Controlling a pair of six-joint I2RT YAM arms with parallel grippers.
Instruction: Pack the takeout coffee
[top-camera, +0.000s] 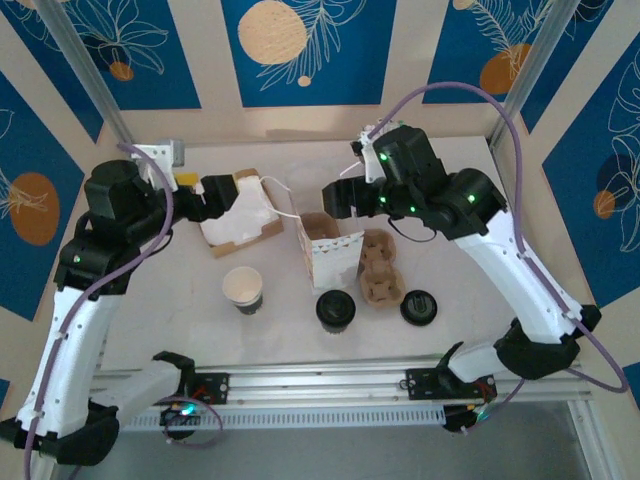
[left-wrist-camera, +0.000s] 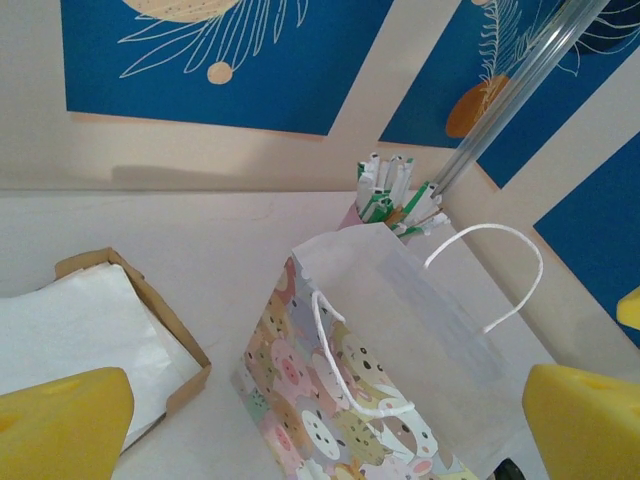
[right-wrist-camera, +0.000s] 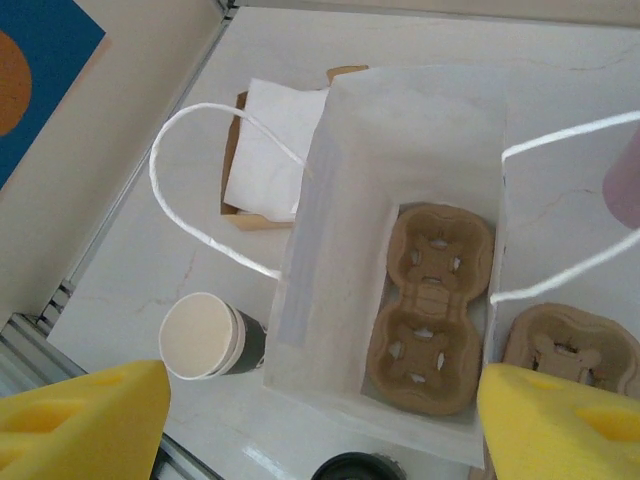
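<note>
A round black lid (top-camera: 336, 309) on what looks like a dark-sided cup stands at the front of the table; this appears to be the takeout coffee, and its top edge shows as a black lid (right-wrist-camera: 360, 467). The white paper bag (top-camera: 328, 250) stands open behind it, with a brown cup carrier (right-wrist-camera: 430, 310) lying in its bottom. My right gripper (top-camera: 335, 195) hovers open above the bag (right-wrist-camera: 400, 130), its fingertips (right-wrist-camera: 80, 425) empty. Over at the napkin box, my left gripper (top-camera: 225, 192) is open and holds nothing, and it faces the bag's animal-print side (left-wrist-camera: 340, 400).
A lidless cup (top-camera: 243, 289) with a white inside stands left of the bag. A second carrier (top-camera: 380, 270) and another black lid (top-camera: 419, 305) lie to its right. A cardboard box of napkins (top-camera: 240, 215) sits back left. Straws (left-wrist-camera: 390, 190) stand in a holder behind the bag.
</note>
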